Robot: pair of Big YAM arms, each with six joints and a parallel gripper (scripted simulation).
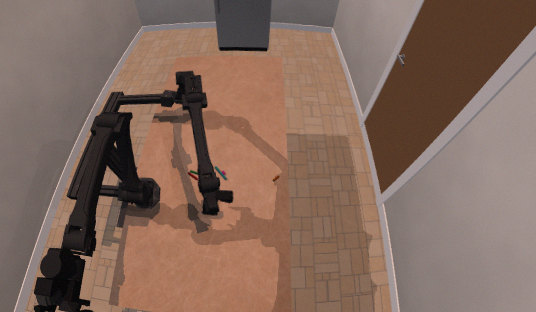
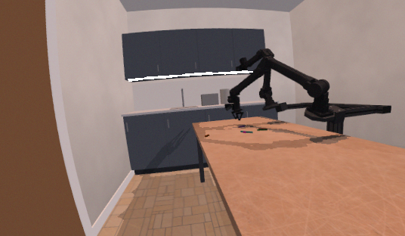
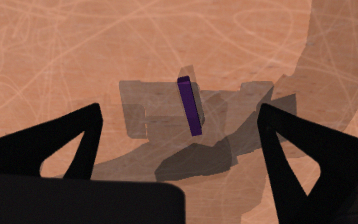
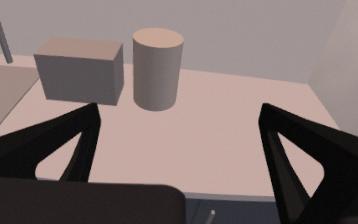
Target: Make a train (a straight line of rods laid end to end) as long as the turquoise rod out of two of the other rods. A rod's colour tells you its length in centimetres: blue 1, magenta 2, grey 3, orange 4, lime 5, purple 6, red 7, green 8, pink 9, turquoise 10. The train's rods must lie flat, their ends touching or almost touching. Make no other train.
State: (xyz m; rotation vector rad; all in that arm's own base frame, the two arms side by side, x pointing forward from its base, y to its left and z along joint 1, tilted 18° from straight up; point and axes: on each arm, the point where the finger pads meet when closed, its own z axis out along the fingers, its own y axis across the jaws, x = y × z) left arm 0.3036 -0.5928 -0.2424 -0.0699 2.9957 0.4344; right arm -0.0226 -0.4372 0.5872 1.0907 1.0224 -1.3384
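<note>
Turquoise rod (image 1: 218, 170) (image 2: 249, 132), the length reference, lies flat on the table (image 1: 251, 255) (image 2: 314, 181) (image 3: 40, 60), with a magenta rod (image 1: 223, 173) (image 2: 245, 131) close beside it, near mid-length; whether the two touch cannot be told. A green rod (image 1: 194, 172) (image 2: 262, 129) and a red rod (image 1: 192, 176) lie close together, on the side of the turquoise rod nearer the arm bases, slightly angled to each other. An orange rod (image 1: 276, 178) (image 2: 207, 135) lies well apart from these, near the long table edge opposite the arm bases. The purple rod (image 2: 241, 126) (image 3: 190, 107) lies flat and by itself below the left jaws (image 1: 210, 207) (image 2: 238, 115); in the left wrist view it appears between the two fingertips, slightly oblique, its length running mostly up and down the view. The left jaws stand wide, hold nothing, and hang above the table. In the top view the left arm hides the purple rod. The right jaws (image 1: 63, 305) (image 2: 240, 67) are likewise spread wide and hold nothing; their wrist view faces a pale counter (image 2: 144, 113) (image 4: 220, 140) bearing a grey box (image 2: 209, 99) (image 4: 77, 77) and an upright cylinder (image 2: 224, 96) (image 4: 155, 75), which stand apart. No two visible rods form a straight end-to-end train.
</note>
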